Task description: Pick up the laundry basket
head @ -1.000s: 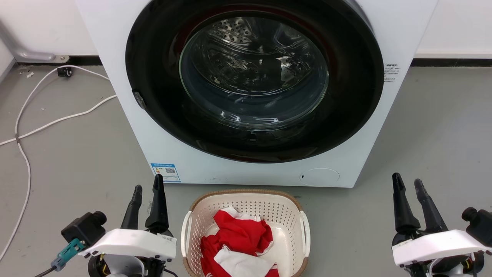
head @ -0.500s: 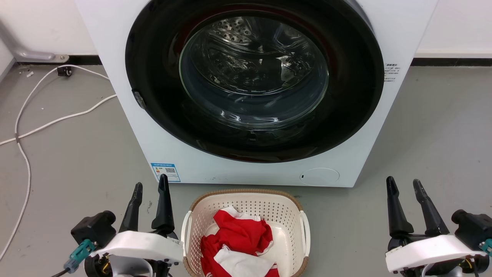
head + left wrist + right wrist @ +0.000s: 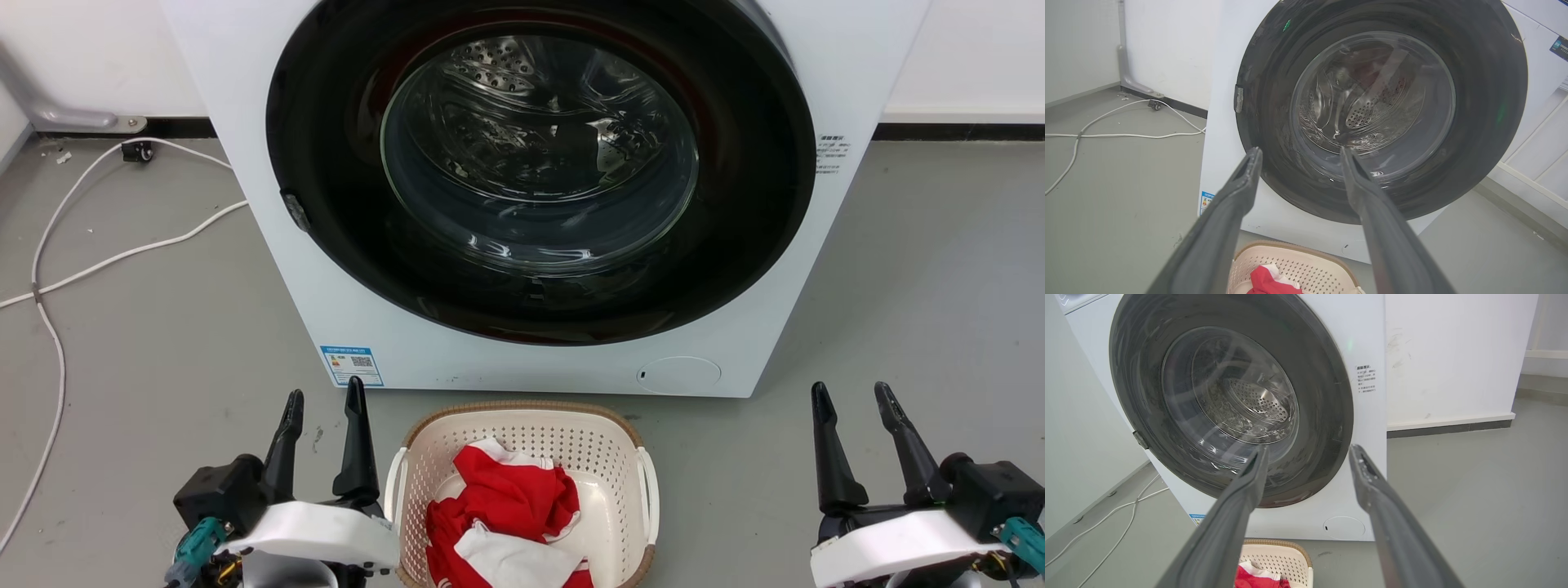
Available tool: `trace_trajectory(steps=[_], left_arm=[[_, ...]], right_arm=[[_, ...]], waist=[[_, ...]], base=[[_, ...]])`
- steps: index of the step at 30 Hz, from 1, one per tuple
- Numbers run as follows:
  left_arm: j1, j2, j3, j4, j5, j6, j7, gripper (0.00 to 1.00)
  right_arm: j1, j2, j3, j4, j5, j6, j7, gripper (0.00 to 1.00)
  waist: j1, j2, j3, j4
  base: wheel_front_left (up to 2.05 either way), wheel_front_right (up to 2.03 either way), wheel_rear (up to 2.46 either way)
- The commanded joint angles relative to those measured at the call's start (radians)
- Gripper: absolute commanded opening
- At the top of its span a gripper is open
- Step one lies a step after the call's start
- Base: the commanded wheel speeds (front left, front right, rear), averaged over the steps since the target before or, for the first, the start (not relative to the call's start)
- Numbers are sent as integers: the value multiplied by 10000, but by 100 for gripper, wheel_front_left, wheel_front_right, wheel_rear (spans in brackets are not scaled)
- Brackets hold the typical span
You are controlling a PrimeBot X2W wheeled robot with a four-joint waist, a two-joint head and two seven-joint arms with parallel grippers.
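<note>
The laundry basket (image 3: 608, 457), cream perforated plastic with a brown rim and white side handles, sits on the floor in front of the washing machine, bottom centre of the head view, with red and white cloth inside. Its far rim also appears low in both wrist views: basket (image 3: 1298, 261), basket (image 3: 1282, 553). My left gripper (image 3: 323, 395) stands open just left of the basket, close to its left handle. On the far side, my right gripper (image 3: 853, 394) is open well to the right of the basket. Neither holds anything.
A white front-loading washing machine (image 3: 408, 343) with a dark round door, shut, rises right behind the basket. White cables (image 3: 49, 286) trail over the grey floor at the left. Bare floor lies on both sides of the machine.
Both arms have drawn inward and lower in the head view: the left gripper has shifted right toward the basket's left handle, the right gripper a little left. The basket has not moved.
</note>
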Motion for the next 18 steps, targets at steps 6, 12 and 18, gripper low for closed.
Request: trace_trajectory(steps=[6, 12, 18], left_arm=[[67, 23, -115, -123, 708, 136, -209, 100], [133, 24, -184, -149, 1212, 235, -333, 100], [167, 24, -268, -158, 1693, 317, -456, 100]], right_arm=[[57, -39, 53, -125, -770, 0, -203, 100], [121, -39, 106, -134, -1333, 0, -326, 100], [171, -41, 148, -125, -1867, 0, -440, 100]], waist=[[0, 0, 24, 9], [0, 0, 49, 10], [0, 0, 75, 14]], base=[[0, 0, 0], [0, 0, 0], [0, 0, 0]])
